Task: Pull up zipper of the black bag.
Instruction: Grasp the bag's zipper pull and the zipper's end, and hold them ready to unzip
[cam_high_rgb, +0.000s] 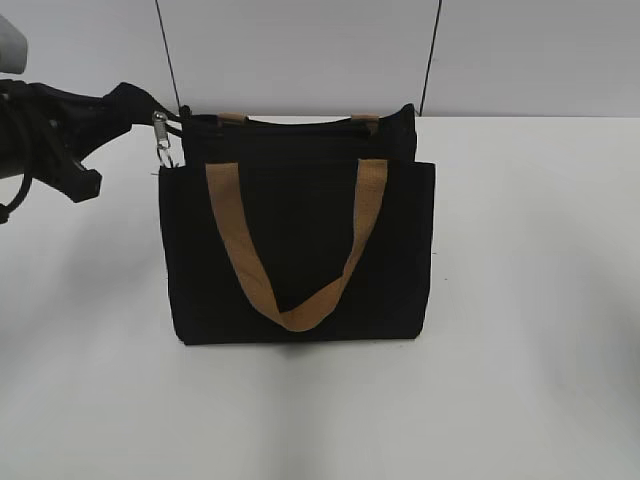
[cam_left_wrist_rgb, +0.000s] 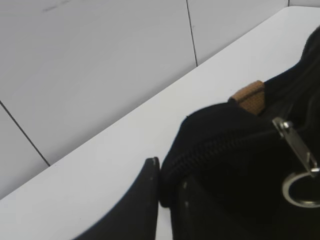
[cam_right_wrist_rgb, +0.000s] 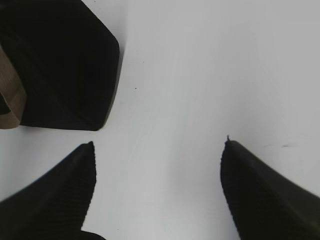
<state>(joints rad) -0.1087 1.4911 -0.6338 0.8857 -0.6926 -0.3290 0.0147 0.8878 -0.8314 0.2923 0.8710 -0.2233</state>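
While the black bag (cam_high_rgb: 300, 250) stands upright on the white table (cam_high_rgb: 530, 300), close to the pale panelled wall (cam_high_rgb: 300, 50) behind it, the left gripper (cam_high_rgb: 135, 105) is at the bag's upper left corner, clamped on the fabric end there. Its wrist view shows both dark fingers pinching that corner beside the zipper (cam_left_wrist_rgb: 220, 147), which runs along the top edge. A silver pull tab (cam_high_rgb: 163, 135) with a small ring hangs at the same corner, just beside the gripper. One tan strap (cam_high_rgb: 290, 250) droops in a loop across the bag's front panel; the ends of the other show at the top edge. The right gripper (cam_right_wrist_rgb: 157, 192) hovers over bare table with its jaws wide apart, holding nothing, a corner of the bag just beyond its left finger (cam_right_wrist_rgb: 65, 190). No label or writing can be read anywhere.
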